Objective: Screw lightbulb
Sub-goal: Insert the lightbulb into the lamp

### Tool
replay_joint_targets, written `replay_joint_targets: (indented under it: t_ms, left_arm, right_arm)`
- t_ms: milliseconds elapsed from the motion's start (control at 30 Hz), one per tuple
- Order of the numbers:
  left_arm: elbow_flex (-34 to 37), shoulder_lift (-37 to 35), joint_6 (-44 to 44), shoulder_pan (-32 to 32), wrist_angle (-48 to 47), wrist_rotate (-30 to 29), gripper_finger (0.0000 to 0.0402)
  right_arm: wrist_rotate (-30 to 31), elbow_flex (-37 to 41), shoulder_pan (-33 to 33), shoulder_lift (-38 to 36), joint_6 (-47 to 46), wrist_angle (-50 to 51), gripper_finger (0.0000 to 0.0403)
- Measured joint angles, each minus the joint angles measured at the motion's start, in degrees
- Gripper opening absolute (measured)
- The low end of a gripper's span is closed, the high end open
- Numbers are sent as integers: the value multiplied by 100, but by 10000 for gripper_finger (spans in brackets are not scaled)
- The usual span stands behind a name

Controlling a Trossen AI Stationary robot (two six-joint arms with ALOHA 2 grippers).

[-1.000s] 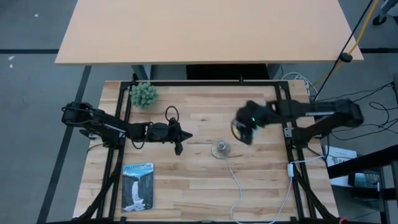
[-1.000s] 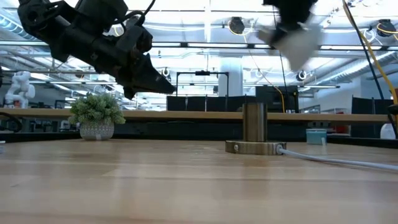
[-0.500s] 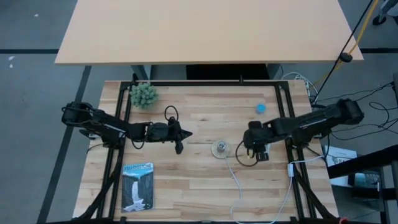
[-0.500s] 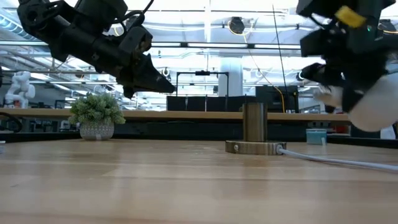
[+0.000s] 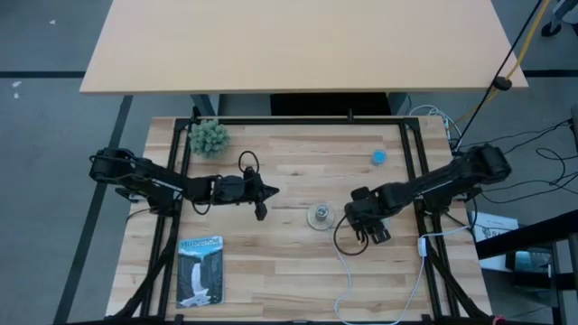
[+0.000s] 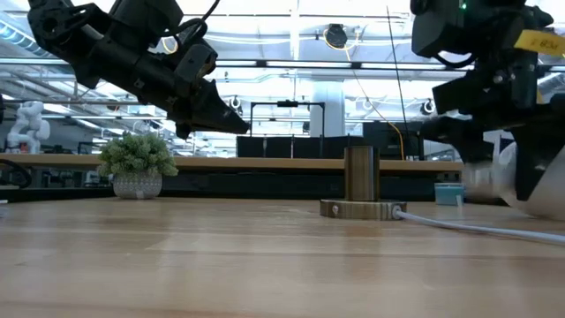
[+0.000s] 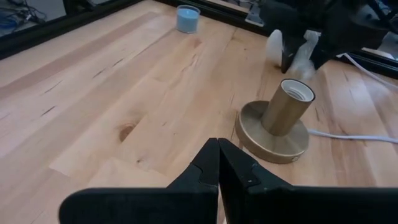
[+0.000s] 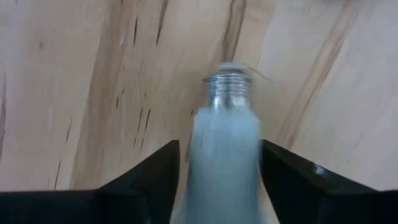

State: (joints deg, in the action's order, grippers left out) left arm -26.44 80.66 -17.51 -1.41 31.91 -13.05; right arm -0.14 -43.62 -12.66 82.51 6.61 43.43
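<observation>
Between the right gripper's (image 8: 219, 180) spread fingers the lightbulb (image 8: 224, 146) is seen, its long axis running forward with the screw end leading. The socket (image 5: 320, 216) stands just beside them. Farther off, the left gripper (image 5: 260, 197) is closed, empty.

From overhead I can't see the lightbulb (image 8: 224, 149); the right gripper (image 5: 368, 226) covers it. In the right wrist view its dome runs off the frame edge and the picture is smeared. In the low view the lightbulb is cut by the frame edge. I can't tell whether the fingers (image 8: 152, 180) touch it.
</observation>
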Motion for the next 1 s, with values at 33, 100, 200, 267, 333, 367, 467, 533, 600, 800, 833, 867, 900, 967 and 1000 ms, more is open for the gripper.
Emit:
replay_joint_targets:
  t_ms: [33, 100, 200, 267, 333, 367, 467, 533, 600, 800, 833, 867, 900, 967, 1000]
  left_arm:
    - [0, 0, 5, 0, 1, -1, 0]
    - [0, 0, 3, 0, -8, 0, 0]
    - [0, 0, 4, 0, -8, 1, 0]
    - [0, 0, 4, 0, -12, 1, 0]
    - [0, 0, 4, 0, -12, 1, 0]
    - [0, 0, 4, 0, -12, 1, 0]
    - [0, 0, 15, 0, -12, 1, 0]
    - [0, 0, 52, 0, -16, 1, 0]
    - [0, 0, 53, 0, -14, 1, 0]
    - [0, 0, 26, 0, -16, 3, 0]
    - [0, 0, 25, 0, -16, 3, 0]
    - [0, 0, 25, 0, -16, 3, 0]
    - [0, 0, 23, 0, -17, 3, 0]
    - [0, 0, 21, 0, -23, 3, 0]
    - [0, 0, 13, 0, -23, 3, 0]
  right_arm:
    - [-2, 0, -11, 36, 0, -1, 218]
    - [1, 0, -27, 110, 58, -1, 233]
    - [3, -2, -32, 143, 125, 1, 244]
    - [25, -6, -29, 120, 109, 16, 245]
    - [119, -90, -29, 47, 8, 151, 245]
    - [191, -177, -29, -1, -39, 239, 243]
    - [342, -502, -27, -191, -212, 589, 236]
    - [344, -773, -27, -316, -370, 764, 232]
    - [342, -1046, -31, -438, -614, 971, 227]
    - [338, -1565, -295, -777, -2085, 1938, 192]
    - [337, -1572, -391, -834, -2416, 2126, 178]
    - [330, -1570, -494, -881, -2831, 2323, 161]
    - [324, -1552, -609, -919, -3300, 2513, 141]
    - [321, -1476, -840, -981, -4493, 2842, 94]
    - [319, -1428, -955, -1002, -5119, 2937, 69]
